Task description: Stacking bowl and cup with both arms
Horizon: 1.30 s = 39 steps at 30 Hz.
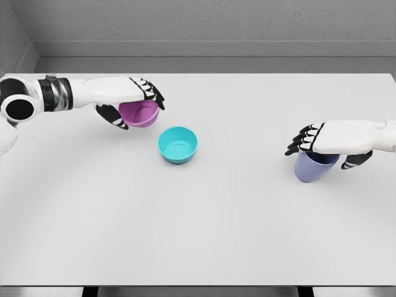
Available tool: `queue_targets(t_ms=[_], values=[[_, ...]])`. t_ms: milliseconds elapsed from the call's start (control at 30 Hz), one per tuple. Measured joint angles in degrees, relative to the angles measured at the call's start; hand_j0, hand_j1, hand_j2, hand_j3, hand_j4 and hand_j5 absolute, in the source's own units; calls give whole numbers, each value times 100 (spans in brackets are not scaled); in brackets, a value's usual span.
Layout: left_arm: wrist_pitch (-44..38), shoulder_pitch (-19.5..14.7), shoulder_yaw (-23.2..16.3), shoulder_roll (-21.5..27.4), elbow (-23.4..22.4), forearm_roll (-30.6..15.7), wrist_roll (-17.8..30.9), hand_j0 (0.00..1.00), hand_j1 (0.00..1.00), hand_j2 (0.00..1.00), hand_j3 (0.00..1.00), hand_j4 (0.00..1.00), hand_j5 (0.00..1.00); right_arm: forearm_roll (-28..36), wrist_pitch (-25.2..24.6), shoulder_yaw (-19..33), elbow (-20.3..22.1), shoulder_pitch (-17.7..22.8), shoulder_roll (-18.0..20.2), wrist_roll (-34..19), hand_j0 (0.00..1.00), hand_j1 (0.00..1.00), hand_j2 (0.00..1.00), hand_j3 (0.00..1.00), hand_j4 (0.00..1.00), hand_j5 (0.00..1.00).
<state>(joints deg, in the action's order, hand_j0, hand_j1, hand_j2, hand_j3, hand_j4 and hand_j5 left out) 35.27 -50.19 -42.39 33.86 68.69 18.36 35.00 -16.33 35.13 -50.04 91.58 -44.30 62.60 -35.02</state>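
So the purple bowl [140,113] is tucked right under the left hand [131,102], fingers curled over its far rim and the thumb hooked around the near side, so that hand is clamped on it. Can't tell from this angle whether the bowl is sitting on the counter [210,229] or lifted a bit off it.

The teal bowl [178,144] sits open side up, just down and to the right of that hand, close to the purple bowl but not touching it. Nothing is inside it.

Over on the other side, the cup [314,166] is directly beneath the right hand [331,142]. The palm covers its mouth, the fingers hang past the left edge of the rim, and the thumb comes down on the right side. Looks like the hand is wrapped around the cup's top, gripping it. The cup is bluish-lavender and stands upright on the counter.

The two hands are well apart, with the teal bowl between them, much nearer the left one.
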Motion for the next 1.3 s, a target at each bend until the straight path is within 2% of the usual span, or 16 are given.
queue_targets(t_ms=[200,433,700,1000,1267,1300], values=[[1,-9,-173,-157,426,-18,1,68,68,68,68,68,68,0,0,0,-18,0,-13,0,100,100,100,100,100,100],[3,-9,-395,-388,459,6,0,69,69,69,69,69,69,0,0,0,-32,-9,-21,0,100,100,100,100,100,100],[-5,18,-635,-441,444,4,-1,73,73,73,73,73,73,0,0,0,-35,-9,-25,0,100,100,100,100,100,100],[-8,26,-694,-443,442,-15,3,85,85,85,85,85,85,0,0,0,-35,-9,-26,0,100,100,100,100,100,100],[-9,53,-704,-444,441,-22,4,91,91,91,91,91,91,0,0,0,-35,-26,-20,0,100,100,100,100,100,100],[-9,53,-705,-444,441,-21,4,95,95,95,95,95,95,0,0,0,-35,-26,-19,0,100,100,100,100,100,100]])
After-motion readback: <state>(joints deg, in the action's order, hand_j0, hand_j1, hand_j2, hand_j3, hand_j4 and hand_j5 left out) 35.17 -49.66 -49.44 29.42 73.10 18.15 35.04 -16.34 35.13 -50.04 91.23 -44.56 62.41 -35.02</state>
